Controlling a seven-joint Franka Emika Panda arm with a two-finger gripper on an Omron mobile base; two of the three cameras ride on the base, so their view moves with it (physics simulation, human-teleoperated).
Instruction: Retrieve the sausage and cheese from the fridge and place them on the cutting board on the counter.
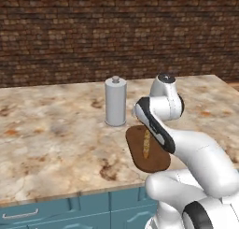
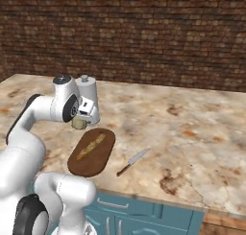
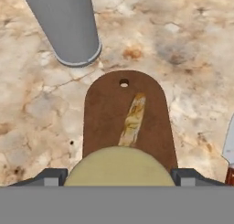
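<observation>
My gripper is shut on the cheese, a squat tan-yellow round chunk between the two dark fingertips. In the right base view the cheese hangs under the gripper, above the counter by the far left end of the cutting board. This dark brown oval board lies straight ahead of the hand, and it also shows beside the arm. The sausage lies on the board, and the fridge is out of view.
The long tan bread-like sausage lies along the board. A tall grey canister stands just behind the board. A small brown-handled knife lies right of the board. Teal cabinet fronts run below the counter edge, and a brick wall stands behind.
</observation>
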